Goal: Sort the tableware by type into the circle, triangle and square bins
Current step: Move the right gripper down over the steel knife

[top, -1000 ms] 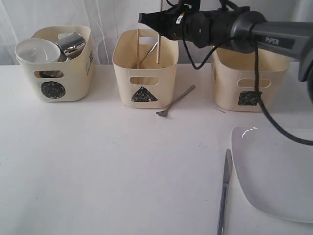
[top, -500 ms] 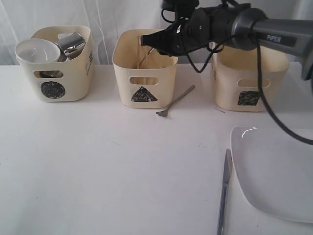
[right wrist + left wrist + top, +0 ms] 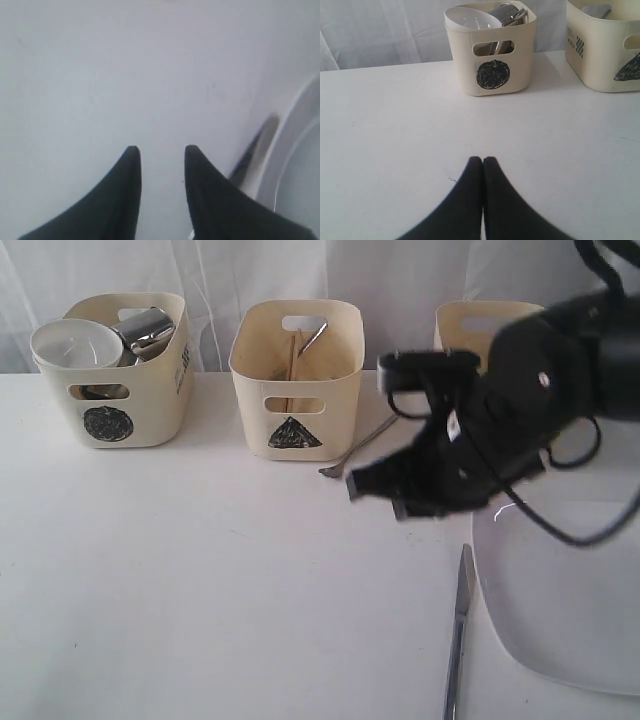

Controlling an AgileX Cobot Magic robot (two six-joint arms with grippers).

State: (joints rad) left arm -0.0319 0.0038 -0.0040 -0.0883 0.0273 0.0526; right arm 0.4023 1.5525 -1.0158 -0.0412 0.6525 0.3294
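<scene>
Right end effector (image 3: 161, 150), jaws parted and empty, above the worktop (image 3: 200, 570) near the knife (image 3: 459, 625); left end effector (image 3: 483, 159) closed, empty.

Three bins stand in a row along the far side of the table (image 3: 200, 590): the circle bin (image 3: 125, 390) left, the triangle bin (image 3: 297, 380) middle, the square bin (image 3: 480, 325) right; a bowl (image 3: 72, 343) and a mug (image 3: 150, 330) sit in the circle bin; chopsticks (image 3: 291, 365) lean in the triangle bin; a fork (image 3: 360, 445) lies on the table between the triangle and square bins; the plate (image 3: 570, 610) lies near right, the knife (image 3: 458, 630) just left of it.
</scene>
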